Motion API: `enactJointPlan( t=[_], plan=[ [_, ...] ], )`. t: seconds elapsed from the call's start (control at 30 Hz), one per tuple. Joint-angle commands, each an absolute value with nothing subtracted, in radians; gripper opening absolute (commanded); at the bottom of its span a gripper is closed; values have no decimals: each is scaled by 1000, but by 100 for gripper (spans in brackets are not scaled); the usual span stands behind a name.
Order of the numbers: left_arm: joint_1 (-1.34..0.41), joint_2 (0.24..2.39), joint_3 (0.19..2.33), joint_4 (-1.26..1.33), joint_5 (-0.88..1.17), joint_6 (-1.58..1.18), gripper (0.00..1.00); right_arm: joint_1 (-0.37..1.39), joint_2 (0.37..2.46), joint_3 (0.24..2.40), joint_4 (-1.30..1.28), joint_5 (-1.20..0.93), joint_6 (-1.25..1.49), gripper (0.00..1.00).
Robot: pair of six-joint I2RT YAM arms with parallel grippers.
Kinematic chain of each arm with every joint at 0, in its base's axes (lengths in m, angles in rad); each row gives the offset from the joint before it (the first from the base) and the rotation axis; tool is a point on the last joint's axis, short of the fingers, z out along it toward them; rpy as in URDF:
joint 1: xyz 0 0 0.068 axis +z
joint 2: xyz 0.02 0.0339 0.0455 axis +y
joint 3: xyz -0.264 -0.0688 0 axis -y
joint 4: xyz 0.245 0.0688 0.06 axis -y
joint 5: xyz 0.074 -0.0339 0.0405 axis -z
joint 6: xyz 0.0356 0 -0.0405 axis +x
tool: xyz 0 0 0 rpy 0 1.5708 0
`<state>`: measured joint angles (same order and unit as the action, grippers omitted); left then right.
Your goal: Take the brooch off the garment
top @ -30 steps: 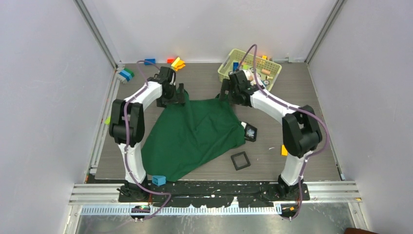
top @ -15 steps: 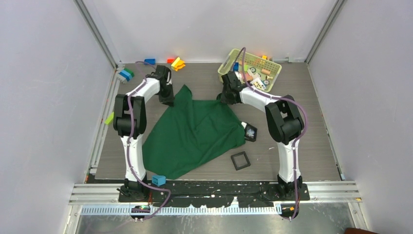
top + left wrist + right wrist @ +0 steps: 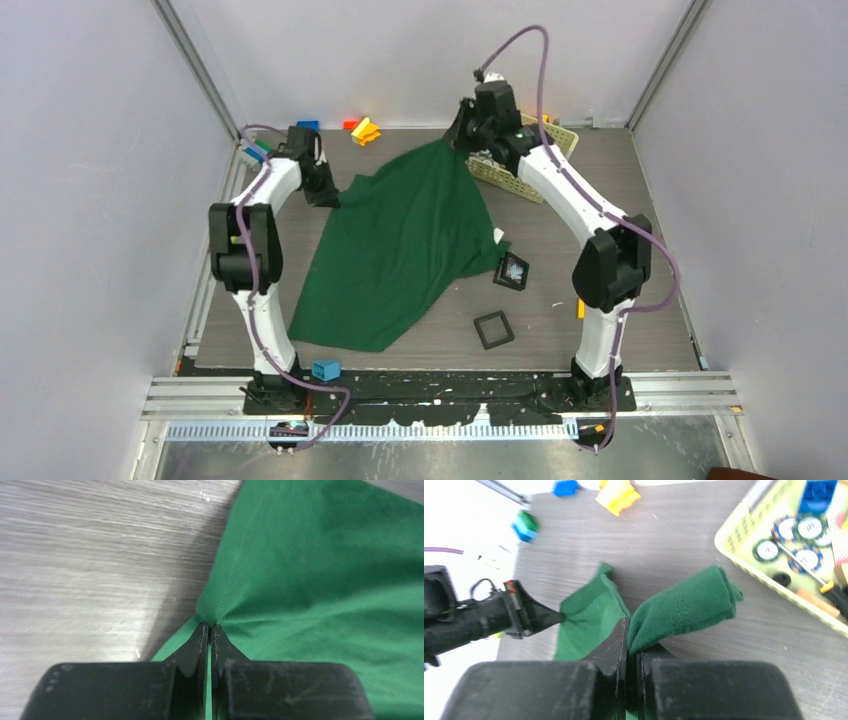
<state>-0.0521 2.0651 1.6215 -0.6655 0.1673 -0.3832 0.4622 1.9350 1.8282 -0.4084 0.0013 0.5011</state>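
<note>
The dark green garment point(image 3: 400, 245) lies spread on the table, with its far edge pulled up and stretched between my two grippers. My left gripper point(image 3: 326, 196) point(image 3: 209, 626) is shut on the garment's far-left corner point(image 3: 320, 580), low over the table. My right gripper point(image 3: 462, 136) point(image 3: 633, 640) is shut on a bunched, stitched corner point(image 3: 689, 607) and holds it raised near the basket. The brooch point(image 3: 513, 269), pale and spiky, rests in a small black square tray point(image 3: 503, 281) just beside the garment's right edge.
A yellow basket point(image 3: 556, 142) point(image 3: 744, 550) of small items stands at the back right, under the right arm. An empty black square tray point(image 3: 493, 329) lies near the front. Toy blocks sit at the back point(image 3: 365, 130), back left point(image 3: 256, 153) and front edge point(image 3: 326, 369).
Both grippers have shut on the garment's far corners. The right one rose and moved back with its corner, the left one moved left, and the cloth is stretched between them.
</note>
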Motion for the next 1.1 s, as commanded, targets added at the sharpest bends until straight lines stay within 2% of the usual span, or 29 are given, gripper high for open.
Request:
enactJointPlan(
  t=[0.0,0.07,0.1,0.17,0.2,0.27,0.53,0.6,0.7,0.73,0.8,0.9,1.07],
  plan=[
    [-38,1784,1548,-588,88,-453,1,459,1800,1973,-400,-99,451,0],
    [-38,1688,1472,-500,127,-470,13,459,1776,2006,-399,-142,439,0],
    [-40,1645,1441,-439,177,-464,25,459,1766,2014,-400,-179,432,0],
    [-45,1586,1409,-386,256,-441,63,459,1752,2042,-418,-229,423,1],
    [-52,1566,1405,-368,286,-420,78,459,1748,2046,-424,-243,420,1],
    [-65,1541,1394,-333,314,-397,98,460,1734,2038,-435,-304,407,0],
    [-132,1575,1289,-85,581,-376,100,458,1680,1921,-454,-473,370,0],
    [-153,1568,1165,157,619,-342,100,458,1672,1906,-488,-470,351,0],
    [-163,1585,948,705,739,-338,100,453,1669,1920,-590,-463,306,0],
    [-161,1601,924,754,733,-338,100,451,1663,1920,-610,-450,295,0],
    [-157,1641,967,629,711,-293,99,448,1648,1911,-681,-399,289,0],
    [-179,1696,1128,211,632,-141,97,444,1598,1824,-731,-261,303,0],
    [-247,1799,1328,-217,419,98,100,436,1497,1543,-713,-109,366,0]
  ],
)
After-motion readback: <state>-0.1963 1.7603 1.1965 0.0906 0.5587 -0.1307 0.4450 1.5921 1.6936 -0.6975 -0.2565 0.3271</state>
